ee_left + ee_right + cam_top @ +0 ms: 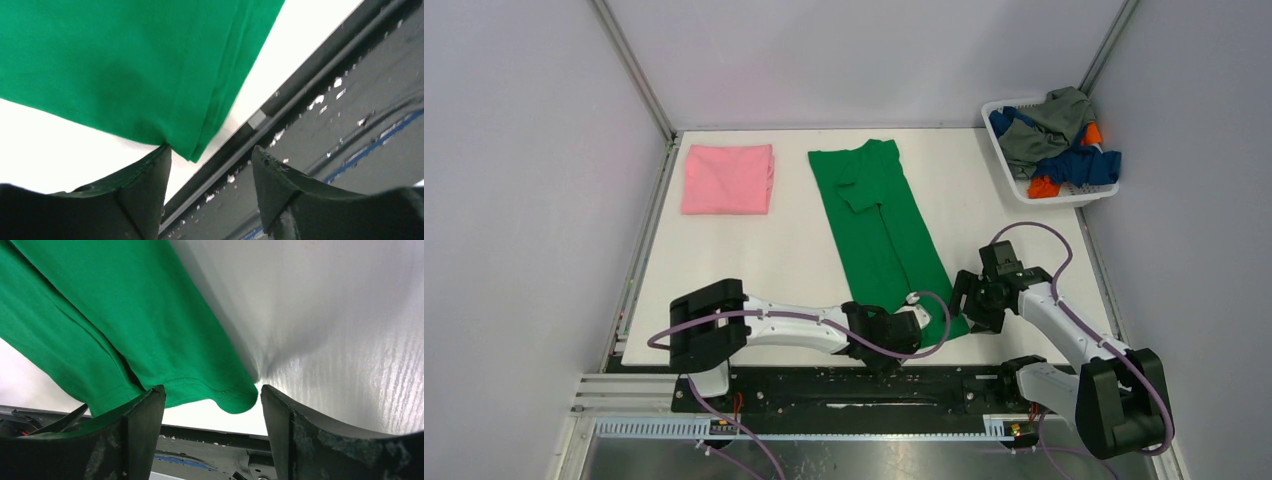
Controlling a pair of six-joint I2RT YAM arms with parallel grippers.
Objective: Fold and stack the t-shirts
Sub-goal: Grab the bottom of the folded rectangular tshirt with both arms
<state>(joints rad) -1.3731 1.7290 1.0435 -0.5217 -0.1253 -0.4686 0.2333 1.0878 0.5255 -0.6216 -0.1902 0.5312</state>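
A bright green t-shirt (879, 225) lies folded into a long strip down the middle of the white table, its hem at the near edge. A light pink t-shirt (728, 178) lies folded at the back left. My left gripper (916, 318) is open at the hem's near left corner (192, 145); the corner lies just past its fingertips. My right gripper (972, 305) is open at the hem's right corner (235, 397), which lies between its fingertips. Neither holds the fabric.
A white slotted basket (1002, 165) at the back right holds grey-olive (1049, 125), dark blue (1079, 165) and orange (1042, 186) shirts. A black rail (844, 385) runs along the table's near edge. Grey walls close in the sides.
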